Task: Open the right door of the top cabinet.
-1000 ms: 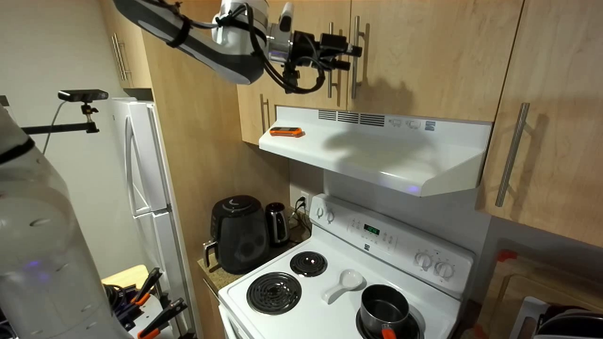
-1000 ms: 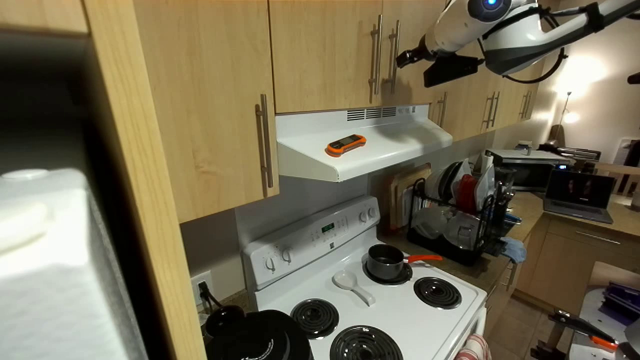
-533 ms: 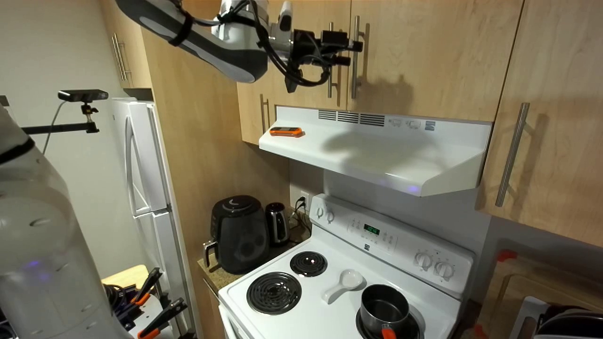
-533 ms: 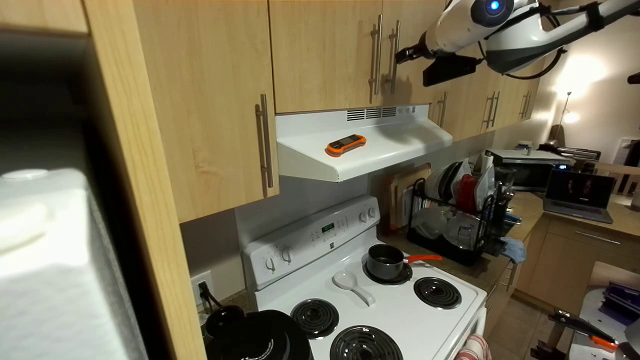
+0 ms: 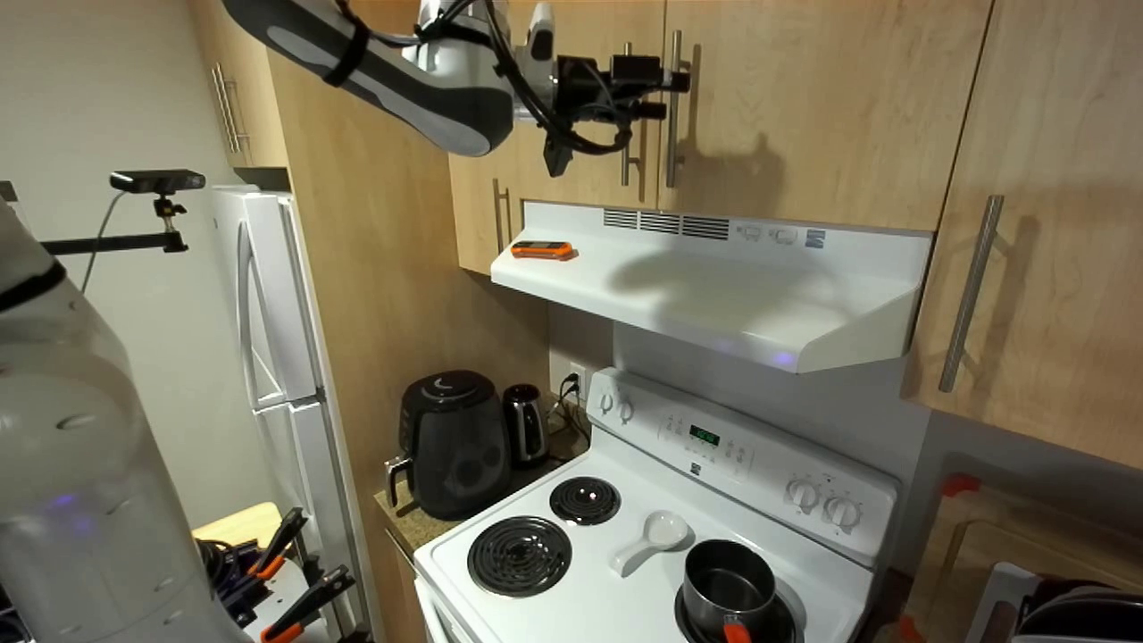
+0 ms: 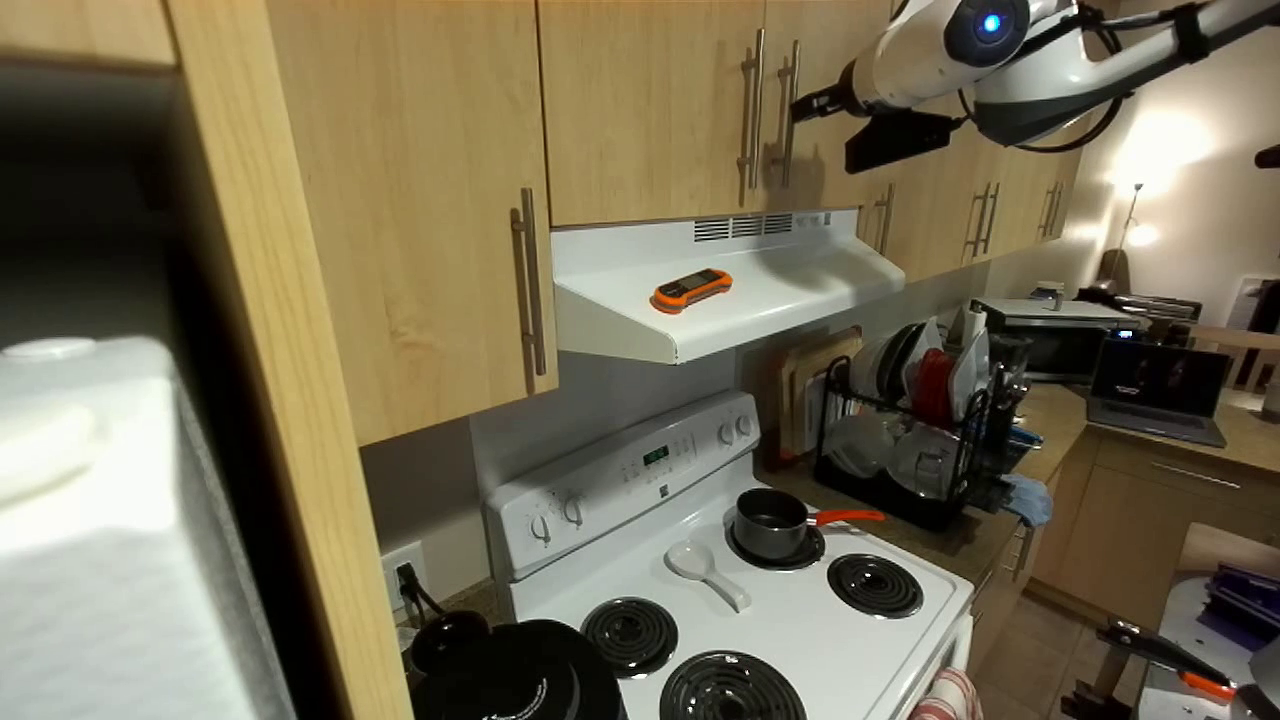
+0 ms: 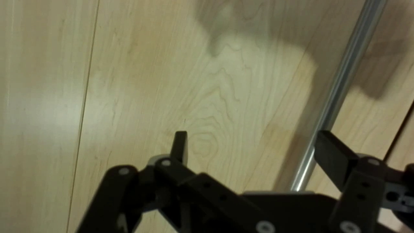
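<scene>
The right door [image 5: 821,107] of the top cabinet [image 6: 640,110] sits flush beside its twin leaf, a light-wood panel above the range hood. Its vertical metal handle [image 5: 671,152] runs along the left edge. My gripper [image 5: 670,96] points at this handle from the front, level with its middle. In the wrist view the handle [image 7: 343,81] slants down into the span of my open gripper [image 7: 252,139], close to the right finger [image 7: 336,155], which overlaps it. The left finger [image 7: 179,145] stands well apart. Whether the fingertips reach past the bar or touch it, I cannot tell.
The left leaf's handle [image 5: 625,165] is close beside the right one. Below juts the white range hood [image 5: 705,268], carrying an orange device [image 5: 540,251]. A stove [image 6: 650,620] with a pot [image 6: 770,525] stands underneath. A longer cabinet door [image 5: 1054,223] adjoins on the right.
My gripper has risen slightly in front of the handle, still open in the views. The forearm has shifted a little with it. The door and handle have not moved.
</scene>
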You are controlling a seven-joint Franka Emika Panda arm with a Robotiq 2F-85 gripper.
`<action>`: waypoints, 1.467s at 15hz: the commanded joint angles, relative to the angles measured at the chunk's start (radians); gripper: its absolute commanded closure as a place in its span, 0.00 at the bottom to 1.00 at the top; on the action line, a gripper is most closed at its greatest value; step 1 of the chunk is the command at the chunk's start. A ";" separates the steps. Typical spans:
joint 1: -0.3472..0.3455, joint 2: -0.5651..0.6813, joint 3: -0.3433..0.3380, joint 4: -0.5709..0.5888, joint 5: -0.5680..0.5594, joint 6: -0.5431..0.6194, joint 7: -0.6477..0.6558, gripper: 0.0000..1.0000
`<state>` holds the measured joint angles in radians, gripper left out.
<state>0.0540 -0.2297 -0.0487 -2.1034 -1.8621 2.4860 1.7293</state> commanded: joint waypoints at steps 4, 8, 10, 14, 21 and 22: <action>-0.009 0.010 -0.011 0.007 -0.058 0.014 0.066 0.00; -0.005 0.015 -0.011 0.003 -0.039 0.015 0.091 0.00; 0.000 0.017 -0.006 0.004 -0.022 0.019 0.107 0.00; 0.011 0.029 0.010 0.016 -0.026 0.015 0.146 0.00; 0.001 0.071 0.016 0.052 -0.070 -0.012 0.155 0.00; -0.001 0.078 0.016 0.055 -0.073 -0.019 0.154 0.00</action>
<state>0.0667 -0.1867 -0.0357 -2.0741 -1.8934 2.4826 1.8553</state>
